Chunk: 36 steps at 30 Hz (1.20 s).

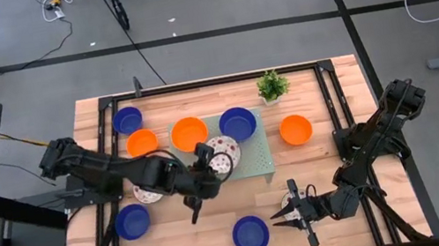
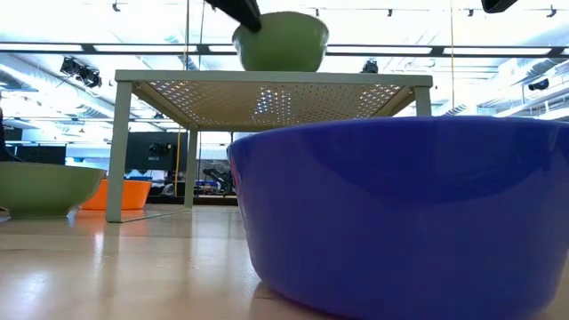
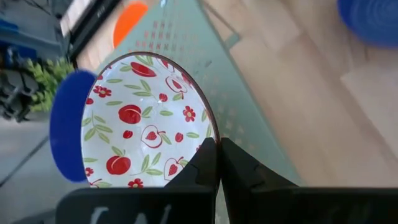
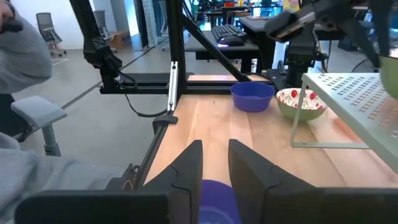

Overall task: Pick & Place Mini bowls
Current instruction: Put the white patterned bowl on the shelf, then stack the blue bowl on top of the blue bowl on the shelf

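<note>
Left claw [image 3: 216, 163] pinched shut on rim of fruit-patterned white bowl [image 3: 144, 121], held tilted over middle of pale green perforated tray [image 1: 259, 157] at tabletop [image 1: 378, 213] centre. Bowl looks rigid, glazed, probably slippery and chip-prone; thin rim only practical hold, so grip likely marginal. Orange bowl [image 1: 189, 133] and dark blue bowl [image 1: 237, 123] sit on tray. Right claw [image 1: 293, 212], slightly open and empty, waits near tabletop front edge, beside another dark blue bowl [image 1: 250, 234].
</note>
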{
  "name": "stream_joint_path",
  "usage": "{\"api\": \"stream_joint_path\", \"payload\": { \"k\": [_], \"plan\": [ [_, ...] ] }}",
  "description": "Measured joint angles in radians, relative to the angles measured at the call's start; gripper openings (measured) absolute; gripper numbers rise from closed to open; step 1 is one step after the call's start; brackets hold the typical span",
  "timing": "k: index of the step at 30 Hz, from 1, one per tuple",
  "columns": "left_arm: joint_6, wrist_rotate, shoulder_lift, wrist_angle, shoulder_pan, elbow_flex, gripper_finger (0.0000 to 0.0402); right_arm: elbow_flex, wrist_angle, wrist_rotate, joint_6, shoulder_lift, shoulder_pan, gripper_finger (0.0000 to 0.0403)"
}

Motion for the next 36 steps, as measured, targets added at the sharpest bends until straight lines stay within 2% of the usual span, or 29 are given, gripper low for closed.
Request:
{"api": "stream_joint_path", "payload": {
  "k": [11, 19, 24, 28, 36],
  "plan": [
    [-0.096, 0.022, 0.0, -0.07, 0.005, 0.0, 0.0018, 0.0, 0.0, -0.002, 0.0, 0.0, 0.0, 0.0081],
    [-0.098, 0.023, 0.0, -0.071, 0.005, 0.0, 0.002, 0.0, 0.001, -0.002, 0.0, 0.0, 0.0, 0.0081],
    [-0.097, 0.069, 0.0, -0.067, 0.005, 0.0, 0.0023, 0.0, 0.001, -0.003, 0.0, 0.0, 0.0, 0.0081],
    [-0.098, 0.082, -0.001, -0.066, 0.005, 0.0, 0.0051, 0.0, 0.001, -0.003, -0.001, 0.0, 0.0, 0.0081],
    [-0.112, 0.089, -0.018, -0.091, 0.002, 0.013, 0.0148, 0.0, 0.002, -0.003, -0.001, 0.0, 0.0, 0.0081]
  ]
}}
